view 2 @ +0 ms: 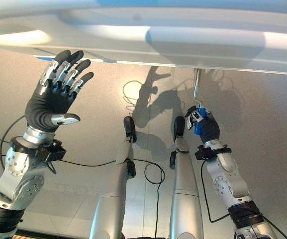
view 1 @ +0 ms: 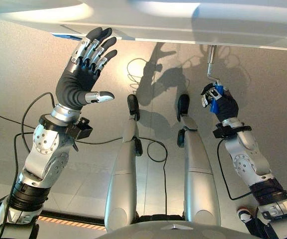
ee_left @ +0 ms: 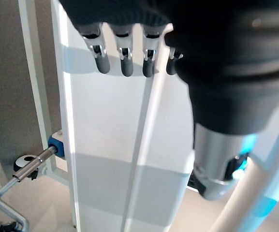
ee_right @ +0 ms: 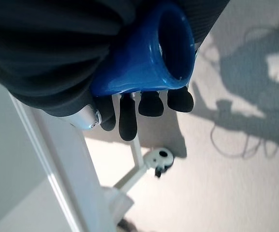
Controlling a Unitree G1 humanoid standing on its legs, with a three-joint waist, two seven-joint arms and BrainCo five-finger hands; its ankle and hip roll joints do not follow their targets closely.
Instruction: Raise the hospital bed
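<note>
The left robot hand [view 1: 86, 67] is raised nearest the head camera on the robot's left side, its fingers straight and spread, thumb held out to the side, gripping nothing; its fingertips reach up close to the lower edge of the hospital bed [view 1: 193, 22], whose white frame runs across the far side of the scene above the grey floor [view 1: 24, 69]. In the left wrist view those same dark fingertips [ee_left: 123, 65] hang in a row in front of the bed's white panel, and a metal crank [ee_left: 13, 186] with a bent arm sticks out from a blue fitting [ee_left: 56, 144] at the panel's edge. On the robot's right side, well apart from the left one, the right robot hand [view 2: 203, 124] is curled tightly round the blue handle [view 1: 217, 97] of the crank; a slim silver rod [view 1: 211, 62] rises from that handle to the underside of the bed frame. The right wrist view shows the blue handle's open round end [ee_right: 170, 46] sticking out past the palm, the dark-tipped fingers [ee_right: 151, 103] wrapped about it, and beyond them a white bed leg with a small caster [ee_right: 161, 158] standing on the floor
</note>
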